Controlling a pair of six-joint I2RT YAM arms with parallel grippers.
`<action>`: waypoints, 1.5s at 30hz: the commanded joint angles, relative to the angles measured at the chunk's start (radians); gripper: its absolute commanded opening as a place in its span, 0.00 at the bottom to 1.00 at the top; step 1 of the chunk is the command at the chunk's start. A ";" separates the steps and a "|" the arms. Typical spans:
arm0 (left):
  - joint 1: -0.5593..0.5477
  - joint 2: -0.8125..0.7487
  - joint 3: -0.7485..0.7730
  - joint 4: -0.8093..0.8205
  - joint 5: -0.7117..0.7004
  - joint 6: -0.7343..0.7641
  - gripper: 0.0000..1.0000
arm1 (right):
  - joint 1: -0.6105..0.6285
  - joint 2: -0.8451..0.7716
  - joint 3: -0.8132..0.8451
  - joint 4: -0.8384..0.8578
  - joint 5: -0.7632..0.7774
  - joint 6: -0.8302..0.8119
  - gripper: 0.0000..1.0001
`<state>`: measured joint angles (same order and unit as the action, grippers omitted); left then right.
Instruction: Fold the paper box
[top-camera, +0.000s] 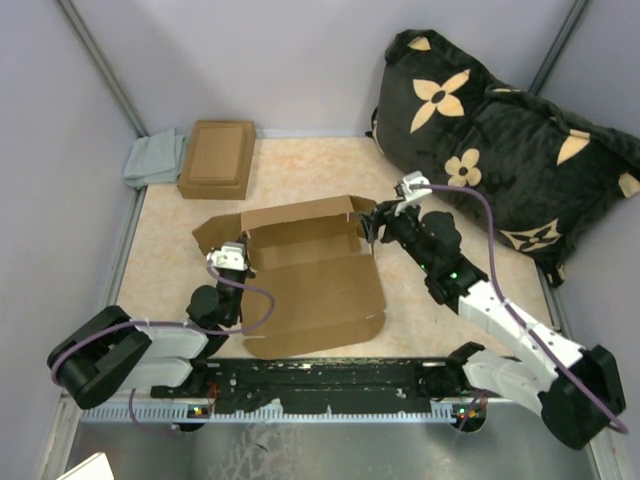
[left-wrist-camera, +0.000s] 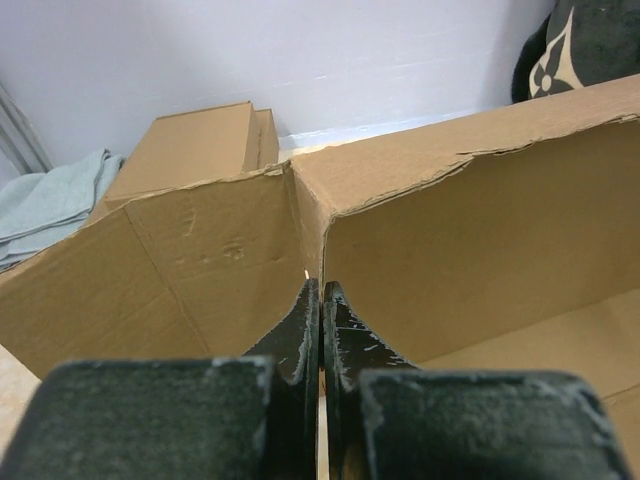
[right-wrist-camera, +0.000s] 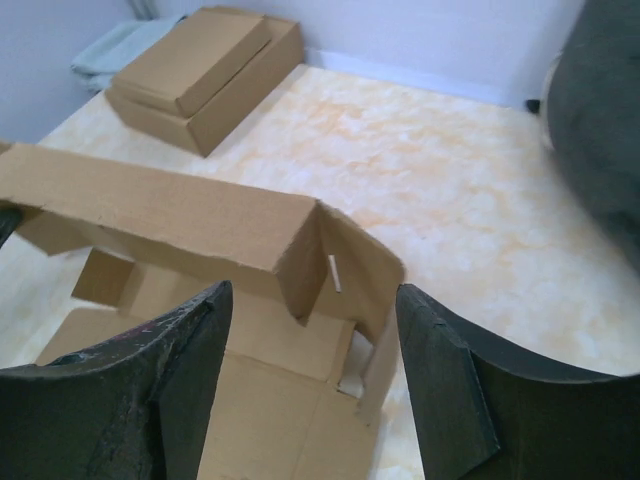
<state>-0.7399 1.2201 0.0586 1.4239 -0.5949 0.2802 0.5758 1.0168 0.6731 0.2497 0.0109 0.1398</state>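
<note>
Tan corrugated cardboard, the paper box (top-camera: 310, 270) is sitting half raised at the middle of the bench (top-camera: 300, 175), with its back wall standing and its front panel lying flat toward the near edge. I am judging it light, stiff across the panels but weak at the creases and ragged at the cut edges, so a hard push is likely sliding or buckling it. My left fingers (left-wrist-camera: 300, 340) are pressing together at its back-left corner seam. My right fingers (right-wrist-camera: 180, 380) are standing apart, straddling the back-right corner. I am favouring wall edges beside creases as holds.
</note>
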 joint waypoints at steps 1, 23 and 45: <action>-0.007 0.027 -0.008 0.097 0.009 -0.053 0.00 | -0.026 -0.068 -0.040 0.026 0.160 -0.014 0.67; -0.007 0.033 0.045 -0.067 0.007 -0.113 0.00 | -0.260 0.327 -0.054 0.249 -0.413 -0.075 0.64; -0.007 -0.001 0.018 -0.101 0.103 -0.134 0.00 | -0.148 0.440 -0.057 0.398 -0.398 -0.077 0.63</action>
<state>-0.7399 1.2217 0.0879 1.3010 -0.5335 0.1539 0.4053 1.4124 0.6022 0.4904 -0.4156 0.0498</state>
